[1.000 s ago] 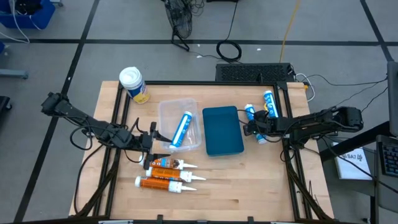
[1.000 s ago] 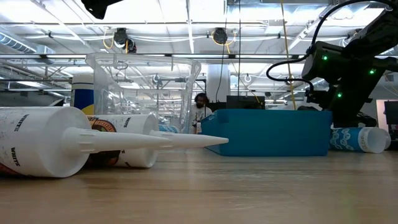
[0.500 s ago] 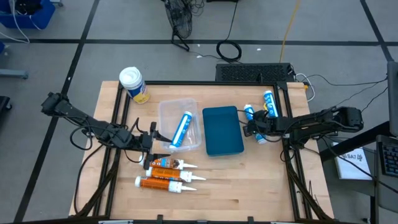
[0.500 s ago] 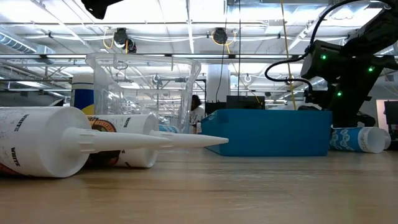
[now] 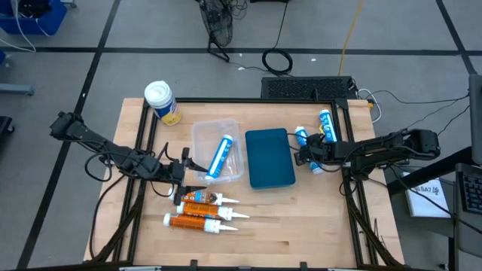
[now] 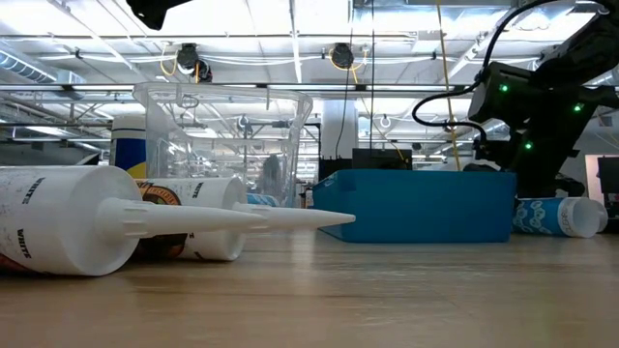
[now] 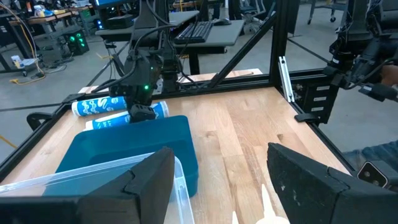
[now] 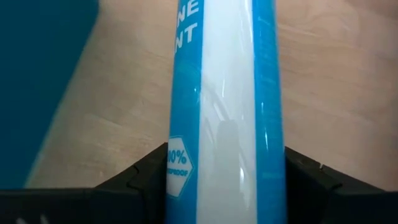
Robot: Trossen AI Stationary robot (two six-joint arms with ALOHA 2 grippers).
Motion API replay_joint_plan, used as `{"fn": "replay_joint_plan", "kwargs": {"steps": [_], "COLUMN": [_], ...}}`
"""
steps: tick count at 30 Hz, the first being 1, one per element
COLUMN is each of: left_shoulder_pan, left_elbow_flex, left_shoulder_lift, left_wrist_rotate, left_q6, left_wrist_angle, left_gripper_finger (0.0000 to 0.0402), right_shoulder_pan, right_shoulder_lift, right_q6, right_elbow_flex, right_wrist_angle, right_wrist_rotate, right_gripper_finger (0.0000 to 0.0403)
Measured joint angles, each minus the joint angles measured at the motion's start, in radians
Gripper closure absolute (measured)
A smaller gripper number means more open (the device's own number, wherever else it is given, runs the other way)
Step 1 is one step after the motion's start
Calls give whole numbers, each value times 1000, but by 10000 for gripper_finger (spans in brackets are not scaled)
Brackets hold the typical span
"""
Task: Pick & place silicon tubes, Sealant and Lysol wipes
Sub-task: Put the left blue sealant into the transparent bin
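The wooden counter (image 5: 301, 218) carries a blue bin (image 5: 269, 158) at its middle, the landmark here. Just left of it sits a clear container (image 5: 216, 150) holding one blue silicone tube (image 5: 220, 156). The Lysol wipes (image 5: 161, 102) stand upright far left of the bin, at the counter's back corner. The left gripper (image 5: 183, 173), jaws apart, waits beside the clear container. Right of the bin, the right gripper (image 5: 304, 156) straddles a lying blue tube (image 8: 225, 112), jaws apart on either side, its long axis running straight ahead between them.
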State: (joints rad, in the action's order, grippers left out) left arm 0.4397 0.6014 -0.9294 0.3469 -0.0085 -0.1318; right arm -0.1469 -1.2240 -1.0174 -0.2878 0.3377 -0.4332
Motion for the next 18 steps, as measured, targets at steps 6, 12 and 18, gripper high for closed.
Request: {"fn": "replay_joint_plan", "kwargs": {"steps": [6, 12, 18], "left_shoulder_pan": [0, 0, 0], "left_elbow_flex": [0, 0, 0], "left_shoulder_lift": [0, 0, 0], "left_wrist_rotate": [0, 0, 0], "left_q6": [0, 0, 0], "left_wrist_angle": [0, 0, 0], "left_gripper_finger": [149, 149, 149], "right_shoulder_pan": [41, 67, 80], "right_shoulder_lift": [12, 59, 97], "right_q6": [75, 117, 179], "right_elbow_flex": [0, -31, -53], "right_wrist_angle": [-81, -95, -87], "right_wrist_rotate": [-38, -116, -132], "right_gripper_finger": [197, 198, 198]}}
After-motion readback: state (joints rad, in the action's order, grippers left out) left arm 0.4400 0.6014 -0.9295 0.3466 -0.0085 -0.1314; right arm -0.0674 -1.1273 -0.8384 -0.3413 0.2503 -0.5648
